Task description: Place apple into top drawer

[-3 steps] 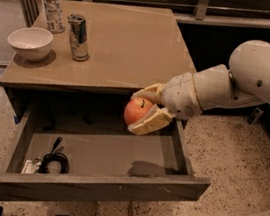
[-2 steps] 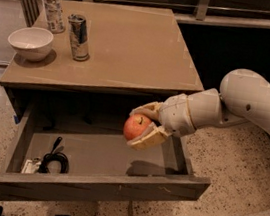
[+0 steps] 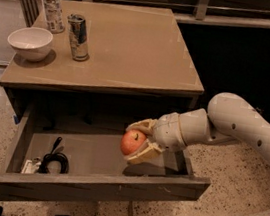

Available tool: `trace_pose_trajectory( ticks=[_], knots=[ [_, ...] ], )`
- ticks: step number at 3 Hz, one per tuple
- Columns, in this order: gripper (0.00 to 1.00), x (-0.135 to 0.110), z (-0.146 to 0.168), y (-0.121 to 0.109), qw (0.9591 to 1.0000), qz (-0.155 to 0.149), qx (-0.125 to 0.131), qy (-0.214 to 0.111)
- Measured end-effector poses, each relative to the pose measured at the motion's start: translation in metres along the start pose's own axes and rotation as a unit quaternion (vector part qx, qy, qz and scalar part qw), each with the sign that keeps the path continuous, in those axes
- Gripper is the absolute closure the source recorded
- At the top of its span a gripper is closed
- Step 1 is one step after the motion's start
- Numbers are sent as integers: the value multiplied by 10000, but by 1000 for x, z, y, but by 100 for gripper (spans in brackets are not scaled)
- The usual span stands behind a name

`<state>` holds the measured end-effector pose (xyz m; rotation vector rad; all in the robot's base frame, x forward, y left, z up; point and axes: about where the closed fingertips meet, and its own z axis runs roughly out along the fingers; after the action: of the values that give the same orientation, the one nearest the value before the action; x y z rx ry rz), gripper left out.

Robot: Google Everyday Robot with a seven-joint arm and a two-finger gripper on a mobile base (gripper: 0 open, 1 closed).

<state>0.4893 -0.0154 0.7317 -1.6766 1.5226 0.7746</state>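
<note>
Over open top drawer | tool grasping apple | stem end turned upward, toward camera

You see the apple, red-orange with a paler patch and a dark stem, clasped by the end effector, which hangs over the right part of the open top drawer. Its fingers are cream, and the arm is white. The drawer is grey-brown, with a black cable in its left corner. The table is plain tan. On it stand a white bowl, a silver can and a clear bottle with a white cap. The floor is pale with dark speckles.
</note>
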Motion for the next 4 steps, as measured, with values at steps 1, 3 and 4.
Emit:
trace_pose_trajectory(
  ticks=[1,3,4],
  knots=[
    [100,24,5,-5,9997,-119,128,151],
    [100,56,39,-39,9984,-499,213,161],
    [100,62,61,-55,9980,-606,153,21]
  ],
)
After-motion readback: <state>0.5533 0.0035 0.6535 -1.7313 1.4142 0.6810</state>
